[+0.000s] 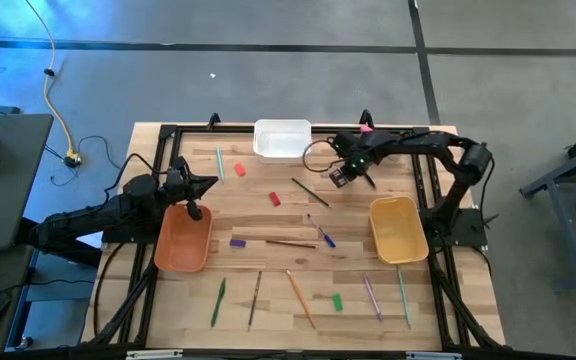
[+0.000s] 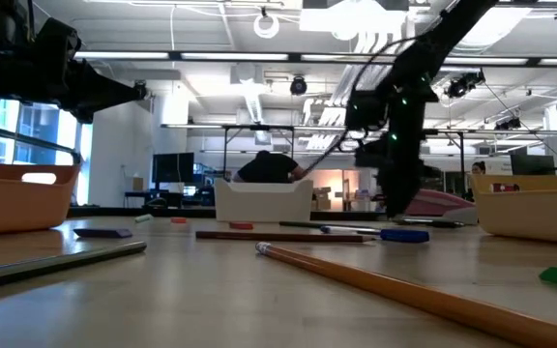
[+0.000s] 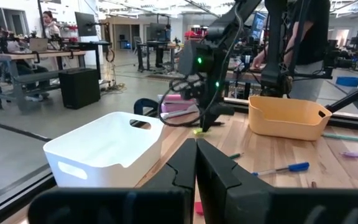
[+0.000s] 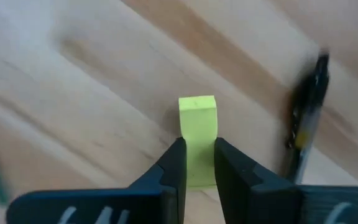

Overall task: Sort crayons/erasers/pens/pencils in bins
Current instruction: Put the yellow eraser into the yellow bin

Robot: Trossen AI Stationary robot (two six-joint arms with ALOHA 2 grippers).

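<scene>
Wooden table (image 4: 104, 74): right fingers (image 4: 199, 163) clamp yellow crayon (image 4: 197, 124).

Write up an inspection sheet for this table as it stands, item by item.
Surface: wooden table, black frame.
Job's things: white bin at the far edge, orange bin left, yellow bin right; pens, pencils and crayons lie scattered between them.
Clutter: a pink-and-white object at the far edge.
Grippers: right gripper closed on a yellow-green crayon beside a black pen; left gripper shut, empty, above the orange bin.
Cables: yellow cable on the floor.
Surroundings: workshop, people behind.
</scene>
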